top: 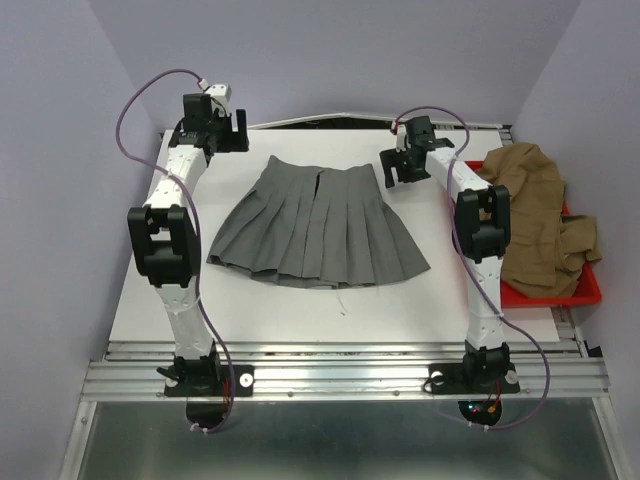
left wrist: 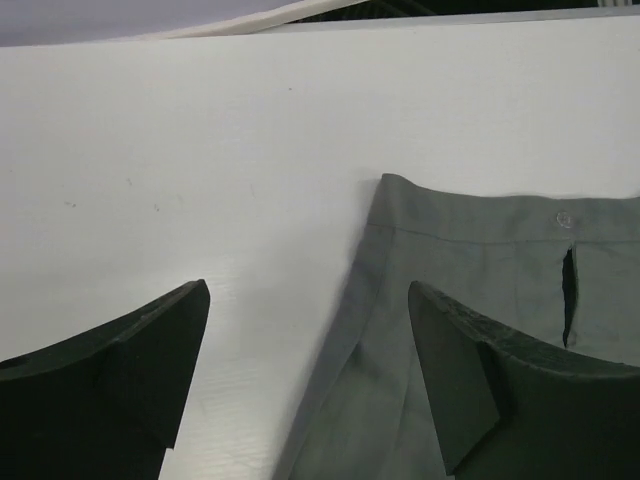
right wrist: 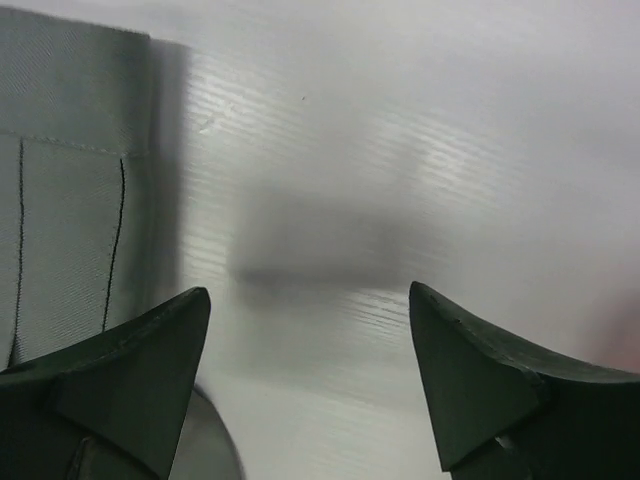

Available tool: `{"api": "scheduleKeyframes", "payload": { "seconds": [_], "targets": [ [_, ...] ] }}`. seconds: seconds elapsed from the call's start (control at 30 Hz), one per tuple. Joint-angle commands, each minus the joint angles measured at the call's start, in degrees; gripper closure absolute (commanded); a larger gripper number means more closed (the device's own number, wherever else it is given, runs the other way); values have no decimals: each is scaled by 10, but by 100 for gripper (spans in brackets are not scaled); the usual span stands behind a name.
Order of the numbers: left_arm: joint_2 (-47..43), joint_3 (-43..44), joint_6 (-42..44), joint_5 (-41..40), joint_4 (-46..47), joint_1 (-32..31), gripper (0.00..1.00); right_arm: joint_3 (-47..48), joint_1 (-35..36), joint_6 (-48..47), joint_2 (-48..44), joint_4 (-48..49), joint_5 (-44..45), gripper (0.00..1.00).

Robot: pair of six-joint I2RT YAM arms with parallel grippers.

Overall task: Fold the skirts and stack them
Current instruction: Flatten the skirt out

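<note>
The mid-grey pleated skirt (top: 318, 222) lies spread flat on the white table, waistband towards the back. My left gripper (top: 236, 134) hovers open just off the waistband's left corner. In the left wrist view the grey skirt (left wrist: 480, 270) shows its buttoned waistband, and the left gripper (left wrist: 307, 290) straddles the skirt's side edge with nothing held. My right gripper (top: 398, 168) stands open beside the waistband's right end. In the right wrist view, bare table lies between the fingertips of the right gripper (right wrist: 308, 292), with the grey skirt (right wrist: 70, 180) at the left. The tan-brown skirt (top: 535, 215) lies crumpled at the right.
A red plastic tray (top: 585, 290) sits at the table's right edge under the tan skirt. White table (top: 300, 310) surface shows in front of the grey skirt. Purple walls close in the back and sides. Cables loop above both arms.
</note>
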Motion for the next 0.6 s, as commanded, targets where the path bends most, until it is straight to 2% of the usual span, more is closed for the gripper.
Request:
{"api": "scheduleKeyframes", "payload": {
  "seconds": [0.0,0.13,0.3,0.37,0.5,0.53,0.57],
  "targets": [
    [-130,-30,32,-23,-25,1,7,-9,3,-23,-98,34,25,15],
    [-223,-205,37,-23,-32,2,9,-63,3,-10,-136,4,-26,21],
    [-282,-349,44,-8,-39,2,19,-150,3,-26,-161,-59,-93,35],
    [-292,-367,43,-2,-50,4,29,-184,3,-35,-174,-62,-103,37],
    [-293,-393,44,13,-64,4,39,-261,3,-51,-197,-61,-103,45],
    [-284,-396,42,13,-72,4,41,-284,3,-52,-202,-61,-108,49],
    [-277,-397,43,20,-81,4,48,-297,3,-53,-206,-61,-118,56]
  ]
}}
